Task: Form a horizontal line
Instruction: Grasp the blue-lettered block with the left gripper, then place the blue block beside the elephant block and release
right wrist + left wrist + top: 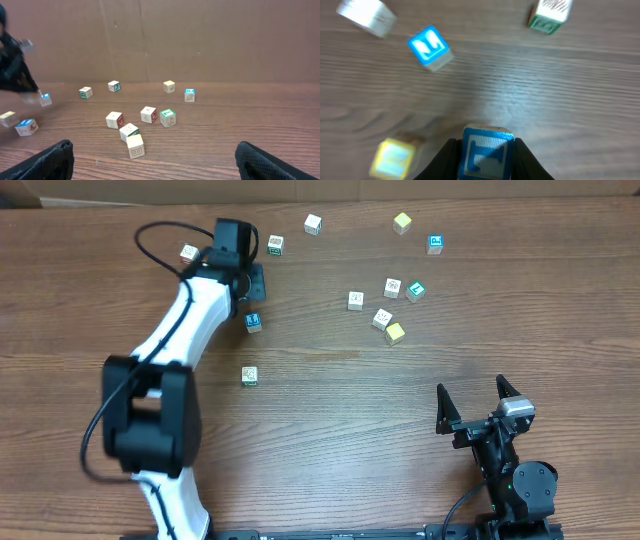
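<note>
Spotter: Several small, square-edged cubes lie loose on your wood-grain table (300, 470), with printed faces showing, and they are not yet in any row.

Operator: Where is the one that matters?

Spotter: Your blue-faced cube (486, 159), with a white icon on a glossy blue face, is above the table, left of centre. Your left claw (486, 145) is clamped on it, with a dark finger pressed to each side.

Operator: What lies around it?

Spotter: A blurred yellow cube (394, 159) lies close by but apart from it. Farther off your wrist view shows a second blue cube (429, 46), a white cube (367, 17) and a green-marked cube (549, 15), all separate.

Operator: What about the right side?

Spotter: Your right claw (470, 388) is spread wide at the near right, well apart from every cube. A loose cluster (382, 319) lies at mid-right. Most of its faces are pale, one is teal, and a pale yellow cube (395, 333) sits at its near edge. Plain brown cardboard (200, 40) stands along the far side.
</note>
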Robot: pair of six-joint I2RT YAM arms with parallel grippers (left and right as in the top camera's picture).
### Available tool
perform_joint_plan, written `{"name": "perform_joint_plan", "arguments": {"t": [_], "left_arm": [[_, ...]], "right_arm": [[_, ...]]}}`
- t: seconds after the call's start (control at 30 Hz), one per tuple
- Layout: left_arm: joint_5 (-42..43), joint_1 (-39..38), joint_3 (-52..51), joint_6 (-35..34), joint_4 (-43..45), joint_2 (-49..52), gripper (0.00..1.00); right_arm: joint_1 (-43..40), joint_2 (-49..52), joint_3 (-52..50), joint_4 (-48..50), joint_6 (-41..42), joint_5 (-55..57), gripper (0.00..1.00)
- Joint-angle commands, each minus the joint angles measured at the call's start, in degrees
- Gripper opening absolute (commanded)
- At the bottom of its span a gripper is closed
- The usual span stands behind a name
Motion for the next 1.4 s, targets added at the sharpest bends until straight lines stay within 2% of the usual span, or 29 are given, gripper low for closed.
{"name": "perform_joint_plan", "arguments": {"t": [0.0,0.3,0.47,0.77,1.03,1.2,1.37], "left_arm": [[0.1,0.0,2.1,0.0,-4.3,-7.0,0.2],[-0.2,0.1,1.9,-3.6,-26.1,-10.6,0.13],[-0.3,0.0,-0.1,-8.4,-32.7,-10.6,0.12],[-0.6,0.1,-10.8,-11.4,-27.9,-10.6,0.09],[-3.1,0.0,-15.2,-13.2,-23.6,-10.6,0.1],[-3.0,0.0,-18.8,-13.0,-18.0,-10.6,0.13],[-4.0,0.1,-20.1,-10.9,-16.2,-10.6,0.11]], "right_arm": [[0.3,-0.7,-0.6,0.4,-0.3,0.3,1.0],[0.3,-0.7,-0.6,0.4,-0.3,0.3,1.0],[0.3,-0.7,-0.6,0.4,-0.3,0.3,1.0],[0.3,-0.7,-0.6,0.4,-0.3,0.3,1.0],[0.3,-0.7,-0.6,0.4,-0.3,0.3,1.0],[0.3,-0.7,-0.6,0.4,-0.3,0.3,1.0],[0.3,-0.7,-0.6,0.4,-0.3,0.3,1.0]]}}
